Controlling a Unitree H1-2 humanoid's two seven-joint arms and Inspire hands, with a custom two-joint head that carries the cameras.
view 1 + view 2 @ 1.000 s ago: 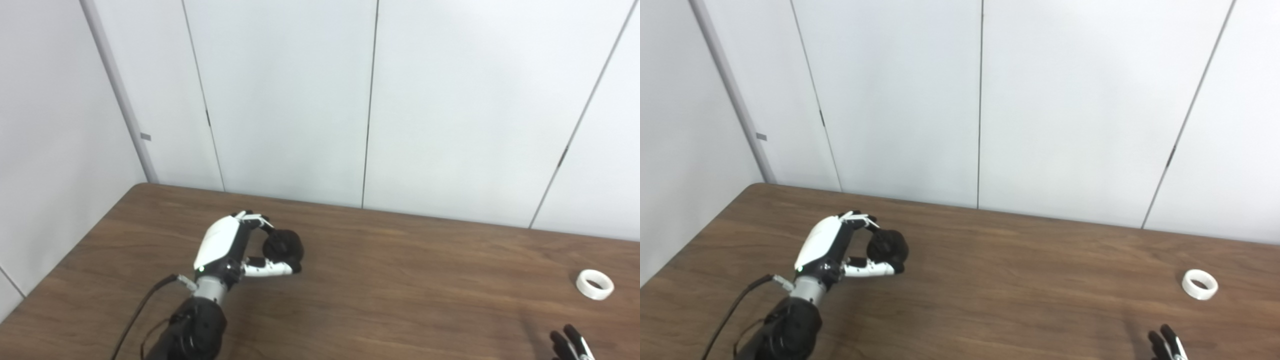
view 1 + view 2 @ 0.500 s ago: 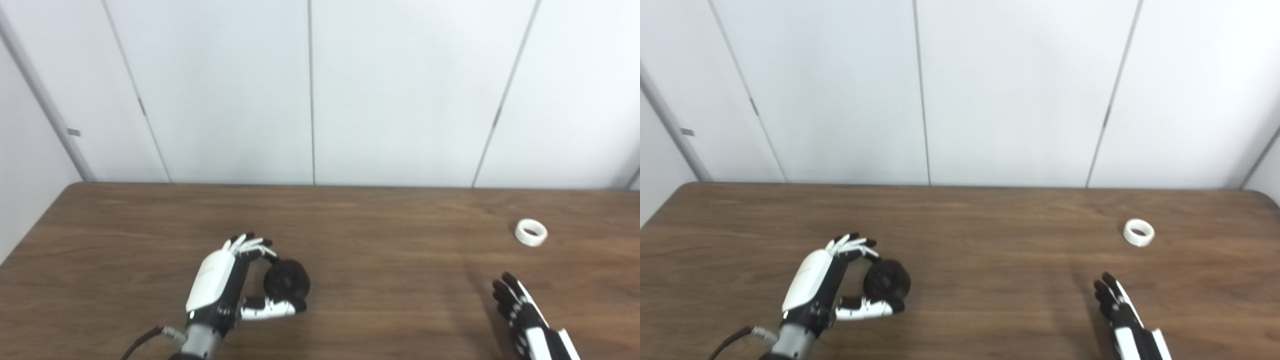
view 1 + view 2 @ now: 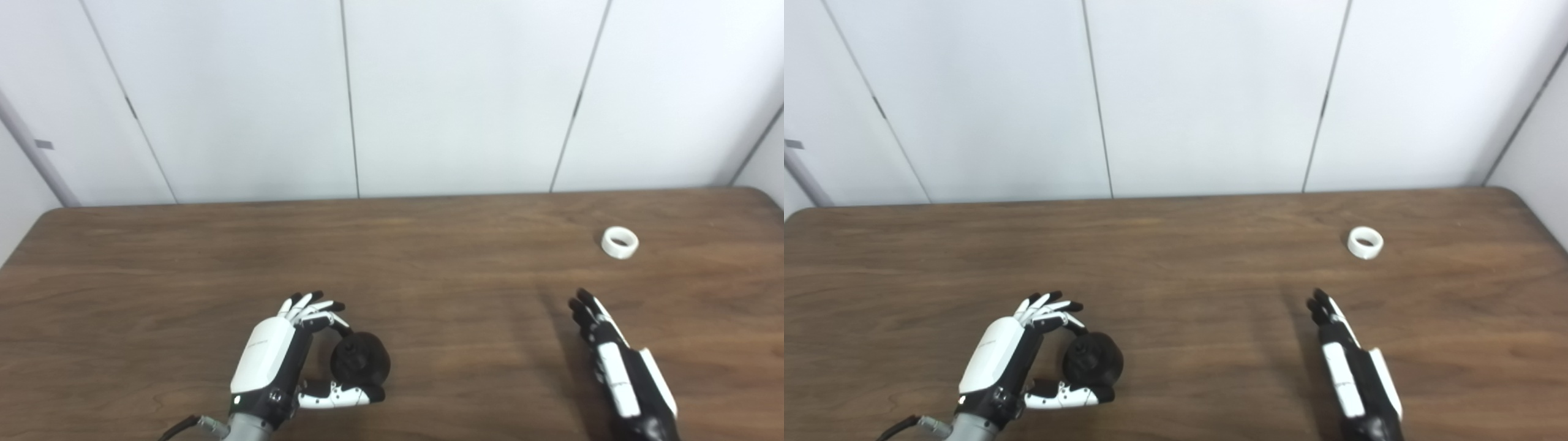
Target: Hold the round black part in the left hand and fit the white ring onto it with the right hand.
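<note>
While our left hand (image 3: pixel 275 367) sits low at the near edge of the brown table (image 3: pixel 429 294) in the left eye view, it grips the round black part (image 3: pixel 360 365) between its curled fingers (image 3: pixel 315 309) above and its thumb (image 3: pixel 337 395) below. Our right hand (image 3: pixel 621 367) is stretched out flat over the table's right side, fingers straight and close together, pointing away from us and holding nothing. The white ring (image 3: pixel 620 242) lies on the wood beyond that hand, up and a little to the right of its fingertips, well apart from them and far from the black part. White wall panels (image 3: pixel 453 92) rise behind the table's far edge.

From the right eye view we see the same layout shifted a little leftward. Our left hand (image 3: pixel 998 367) is closed around the round black part (image 3: pixel 1093 365), the thumb under it and the fingers arching over its top. Our right hand (image 3: pixel 1350 367) lies extended and empty, its dark fingertips (image 3: pixel 1318 301) aimed away from us and slightly left. The white ring (image 3: pixel 1365 242) rests alone on the table (image 3: pixel 1182 275) past those fingertips, touching neither hand.
</note>
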